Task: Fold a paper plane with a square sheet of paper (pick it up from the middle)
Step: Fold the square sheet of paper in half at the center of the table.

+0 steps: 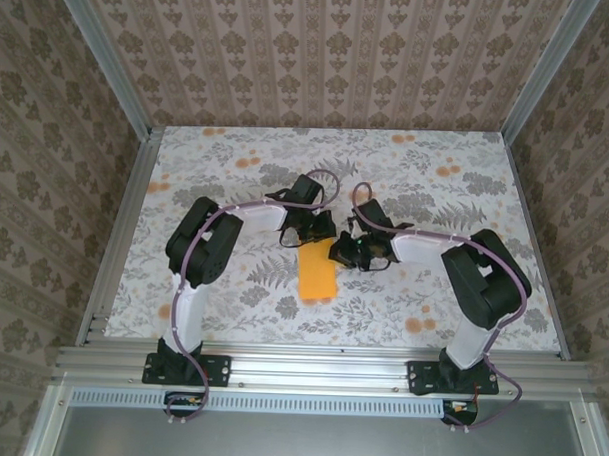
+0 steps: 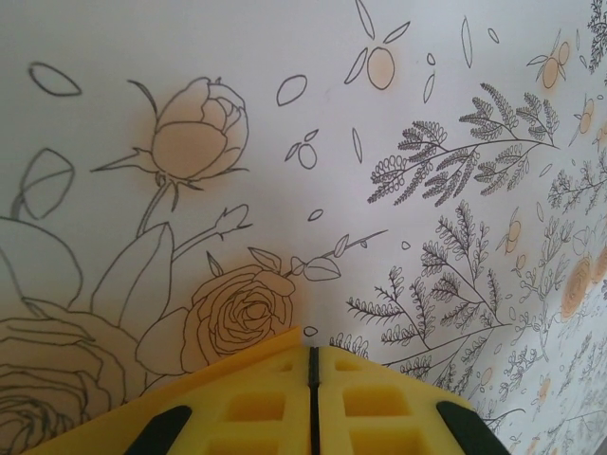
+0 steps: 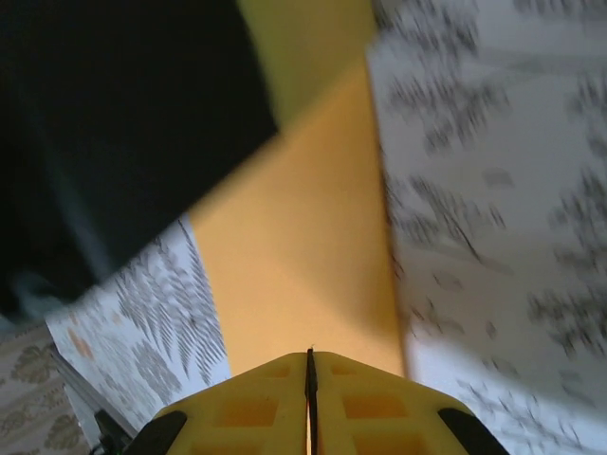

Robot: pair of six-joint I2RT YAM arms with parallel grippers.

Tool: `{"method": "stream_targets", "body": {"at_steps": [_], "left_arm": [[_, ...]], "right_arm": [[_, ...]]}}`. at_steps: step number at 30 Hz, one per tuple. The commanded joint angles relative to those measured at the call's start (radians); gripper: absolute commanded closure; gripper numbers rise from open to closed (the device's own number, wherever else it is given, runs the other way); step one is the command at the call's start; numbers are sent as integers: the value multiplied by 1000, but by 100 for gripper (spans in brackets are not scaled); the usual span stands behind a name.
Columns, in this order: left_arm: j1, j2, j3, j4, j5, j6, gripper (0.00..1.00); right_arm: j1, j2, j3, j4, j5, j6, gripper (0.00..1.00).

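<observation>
The table [image 1: 428, 283] wears a pale cloth printed with grey ferns, outlined roses and small orange flowers. Brown damask walls [image 1: 320, 58] close it in on the left, right and far sides, and an aluminium rail [image 1: 320, 364] runs along the near edge, where both arm bases are bolted.

The paper [image 1: 317, 276] lies flat near the middle of the table, slightly towards the near side. It is folded into a narrow oblong. Its long axis runs near to far, with the near end leaning a little right. That near end looks squared off, and the far end sits beneath the two grippers.

The left gripper [image 1: 306, 231] is at the paper's far end, its yellow fingers [image 2: 256, 408] pressed together above the cloth. The right gripper [image 1: 346, 252] is at the far-right edge, fingers nearly closed. In its wrist view the orange sheet reaches right up to the tips. Whether they pinch it, I cannot tell. A dark blurred shape [image 3: 114, 123] covers the paper's far-left part there.
</observation>
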State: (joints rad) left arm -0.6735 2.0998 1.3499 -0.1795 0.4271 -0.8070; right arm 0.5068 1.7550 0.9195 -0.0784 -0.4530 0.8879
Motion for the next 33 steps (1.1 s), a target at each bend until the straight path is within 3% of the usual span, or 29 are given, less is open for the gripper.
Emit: {"method": "stream_targets", "body": {"at_steps": [1,5,10,18,33], "left_arm": [[2,40,6,-75,-47,20,91],[2,41,4,-75,-48,20,91],[3,44,1,-77,-53,19,92],[3,52,-11,-81,-83,5,92],[3,65,-27,-67,-94,-11,92]], "right_arm": [[-12,61,37,4,58,21,90],[-21,101,51,43,70,35,90],[-21,146,40,68,-1,42,90],[-3,43,-97,89,-129,45,88],[102,-12,-98,-105,-43,11,87]]}}
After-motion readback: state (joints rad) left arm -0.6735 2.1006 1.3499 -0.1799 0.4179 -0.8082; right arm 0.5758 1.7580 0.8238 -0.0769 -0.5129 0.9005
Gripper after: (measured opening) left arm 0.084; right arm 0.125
